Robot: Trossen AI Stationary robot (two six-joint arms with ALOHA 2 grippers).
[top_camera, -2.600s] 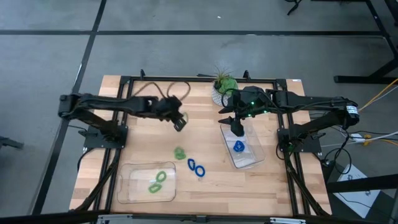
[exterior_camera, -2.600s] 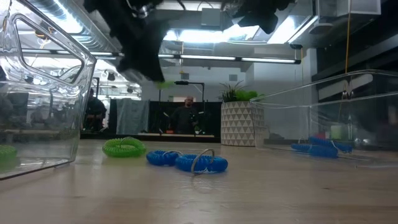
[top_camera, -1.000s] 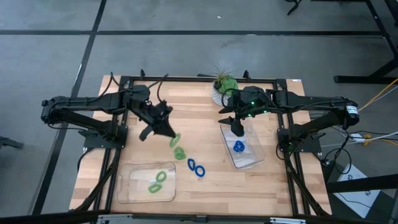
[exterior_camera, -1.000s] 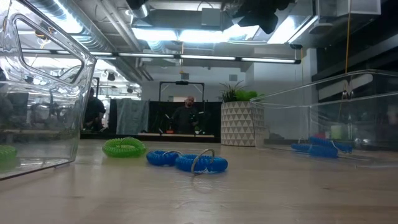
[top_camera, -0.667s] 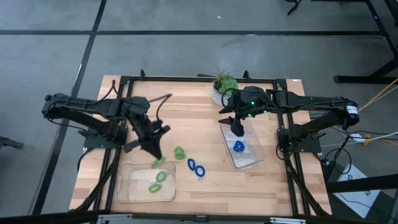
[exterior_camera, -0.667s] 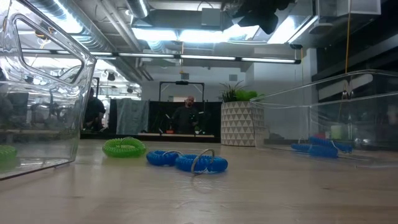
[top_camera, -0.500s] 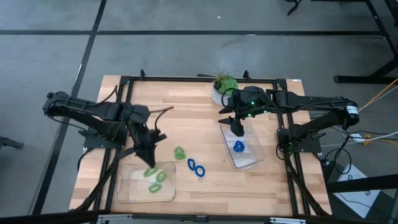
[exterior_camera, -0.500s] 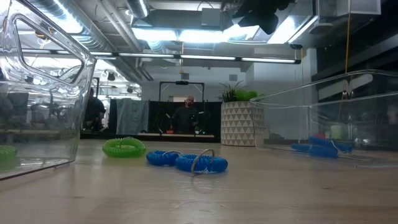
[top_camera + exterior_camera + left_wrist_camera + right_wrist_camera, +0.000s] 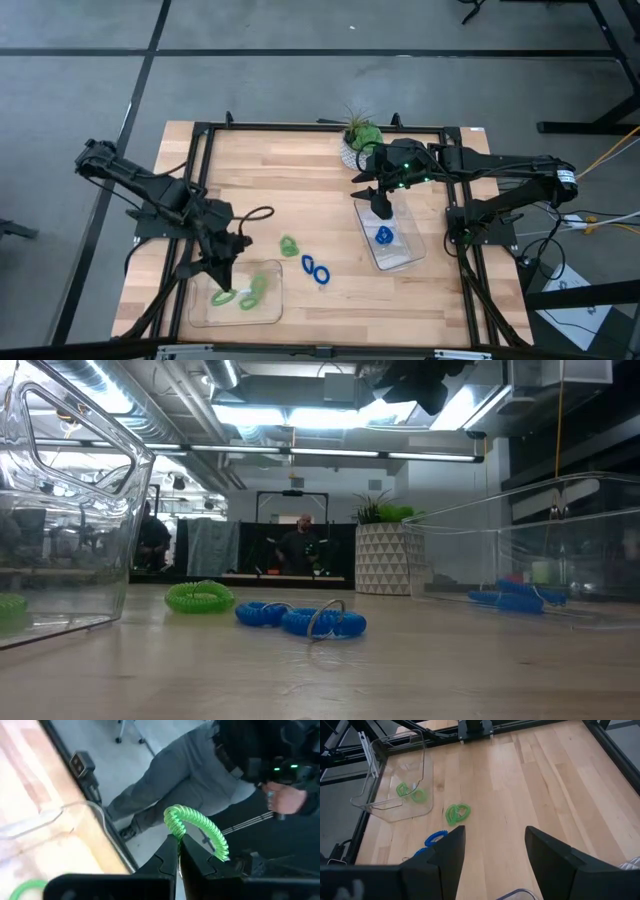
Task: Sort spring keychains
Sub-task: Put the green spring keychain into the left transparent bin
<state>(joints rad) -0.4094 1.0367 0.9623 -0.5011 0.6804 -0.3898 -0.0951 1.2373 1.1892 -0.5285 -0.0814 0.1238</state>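
My left gripper [image 9: 222, 292] hangs over the left clear tray [image 9: 200, 312] at the front left of the table [image 9: 300, 210], clenched on a green keychain [image 9: 197, 826]; in its wrist view the coil arcs up from between the pinched fingers [image 9: 167, 855], and a person's grey trousers [image 9: 185, 775] and hand [image 9: 287, 800] show beyond the table edge. From above, that held coil shows as a green loop [image 9: 224, 297] at the fingertips, just over the tray's left half, with more green loops [image 9: 252, 293] lying inside the tray beside it. One more green keychain [image 9: 289, 245] lies loose on the wood between the two trays, and just to its right and nearer the front sit two blue keychains [image 9: 316, 269] touching each other. At table height the loose green one [image 9: 200, 597] and the blue pair [image 9: 300, 620] lie in a row, the blue pair with a metal ring [image 9: 322, 622] standing up from it. My right gripper [image 9: 381, 207] waits with its jaws part open and holding nothing, over the back end of the right clear tray [image 9: 400, 255], which holds a blue keychain [image 9: 385, 236]. Its wrist view looks across the wood to the left tray [image 9: 395, 775] with green loops in it, the loose green coil [image 9: 457, 813] and a blue coil [image 9: 435, 839]. A potted plant [image 9: 360, 135] stands at the back edge, just beside the right arm.
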